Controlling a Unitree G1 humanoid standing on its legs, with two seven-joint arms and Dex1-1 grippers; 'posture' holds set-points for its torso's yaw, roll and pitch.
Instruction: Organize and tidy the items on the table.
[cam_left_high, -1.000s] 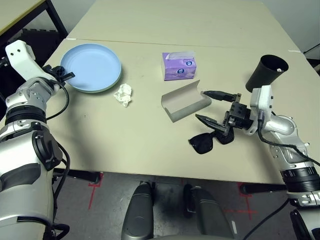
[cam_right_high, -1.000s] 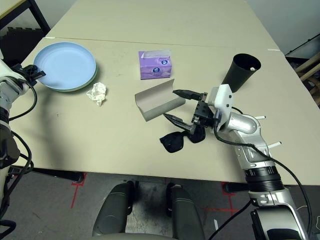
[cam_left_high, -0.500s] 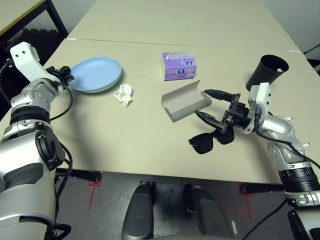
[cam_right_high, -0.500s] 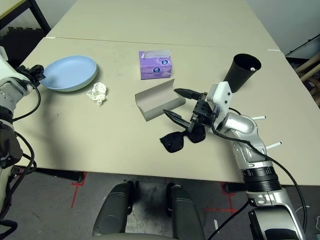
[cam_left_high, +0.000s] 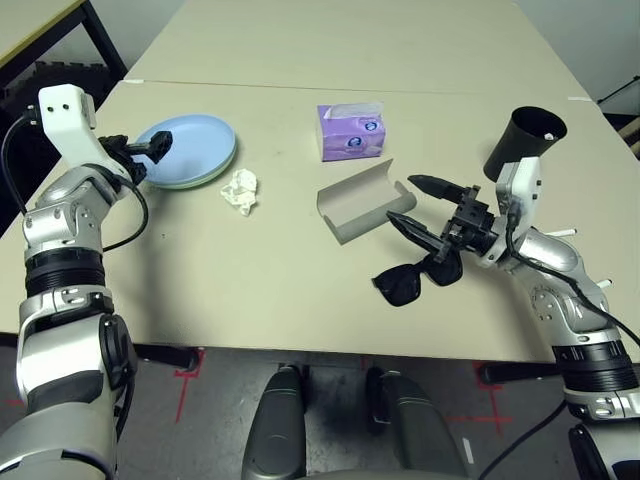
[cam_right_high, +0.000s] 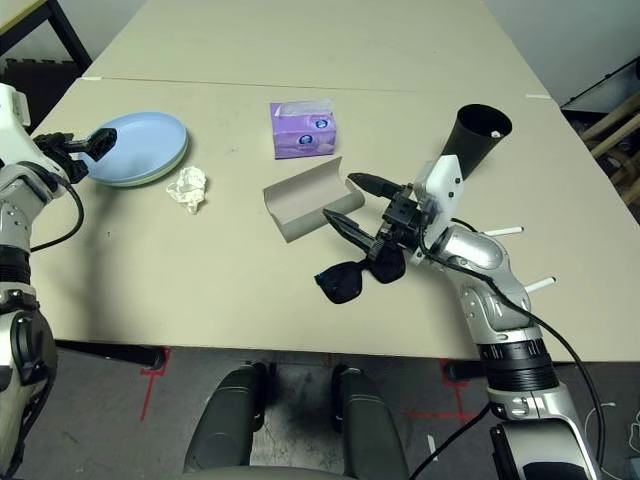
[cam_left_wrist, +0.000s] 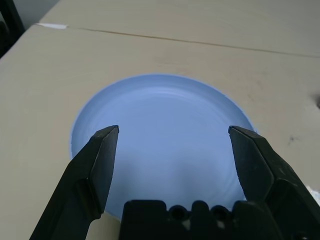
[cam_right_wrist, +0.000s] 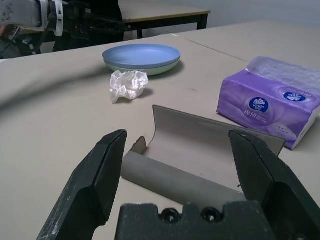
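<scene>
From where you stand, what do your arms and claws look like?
Both arms are silver and rounded, with ribbed black bands, white blocky wrist housings and loose black cables. The left claw and right claw are black, each with two tapered, angular fingers.

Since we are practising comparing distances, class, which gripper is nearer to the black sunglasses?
Right. The right gripper is just beside the sunglasses; the left gripper is across the table, at the blue plate.

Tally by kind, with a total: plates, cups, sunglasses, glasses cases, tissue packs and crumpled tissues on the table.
Plates: 2 (light blue plate stacked on pale green plate)
Black cup: 1
Black sunglasses: 1
Open grey glasses case: 1
Purple tissue pack: 1
Crumpled white tissue: 1
Total: 7
</scene>
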